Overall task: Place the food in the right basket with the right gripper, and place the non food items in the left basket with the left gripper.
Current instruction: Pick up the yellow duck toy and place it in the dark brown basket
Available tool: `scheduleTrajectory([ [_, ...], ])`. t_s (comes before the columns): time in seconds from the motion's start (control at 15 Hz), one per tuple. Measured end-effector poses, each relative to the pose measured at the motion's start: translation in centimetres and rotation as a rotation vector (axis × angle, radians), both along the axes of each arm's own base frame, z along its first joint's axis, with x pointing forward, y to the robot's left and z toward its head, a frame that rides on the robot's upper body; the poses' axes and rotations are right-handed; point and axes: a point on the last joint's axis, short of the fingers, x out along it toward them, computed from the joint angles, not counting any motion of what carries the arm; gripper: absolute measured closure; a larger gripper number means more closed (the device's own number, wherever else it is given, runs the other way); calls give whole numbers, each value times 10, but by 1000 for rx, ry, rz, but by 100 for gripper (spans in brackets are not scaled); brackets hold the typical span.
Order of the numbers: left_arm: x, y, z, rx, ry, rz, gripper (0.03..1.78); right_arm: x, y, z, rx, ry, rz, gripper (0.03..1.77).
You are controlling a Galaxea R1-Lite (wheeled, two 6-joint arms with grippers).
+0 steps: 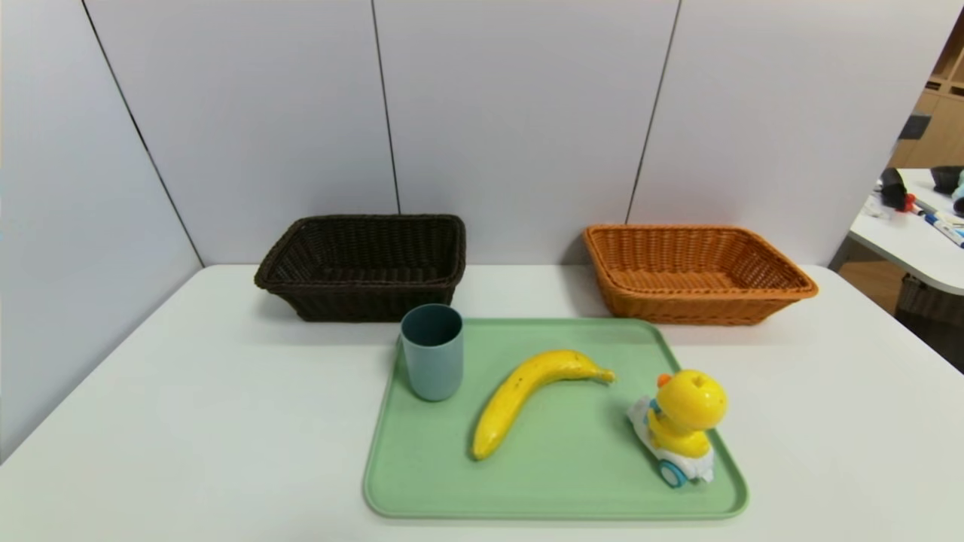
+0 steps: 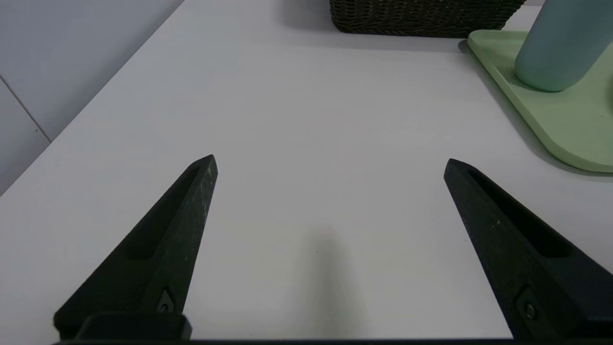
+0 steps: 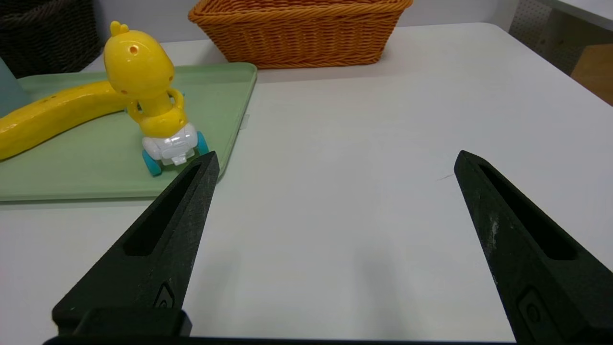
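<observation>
Green tray point(image 1: 422, 482) bears the banana point(image 1: 527, 395), cup point(image 1: 432, 352) and duck toy point(image 1: 681, 425), both baskets behind it empty, so nothing is sorted; left gripper point(image 2: 330, 163) and right gripper point(image 3: 335, 160) gape, holding nothing.

An office or lab test station. A plain white worktop point(image 1: 188, 421) is boxed in by pale grey partition panels point(image 1: 512, 113) at the back and left side. Past the right-hand opening stands a second white desk point(image 1: 907, 245) scattered with markers and small gear, with wooden shelving point(image 1: 941, 113) behind it.
</observation>
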Motion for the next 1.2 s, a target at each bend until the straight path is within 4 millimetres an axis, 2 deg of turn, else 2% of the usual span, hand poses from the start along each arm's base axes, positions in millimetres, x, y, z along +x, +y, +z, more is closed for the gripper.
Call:
scheduleTrajectory([
  [1.2, 0, 0, 0, 0, -1, -1, 12, 0, 0, 0, -3, 0, 1, 11],
])
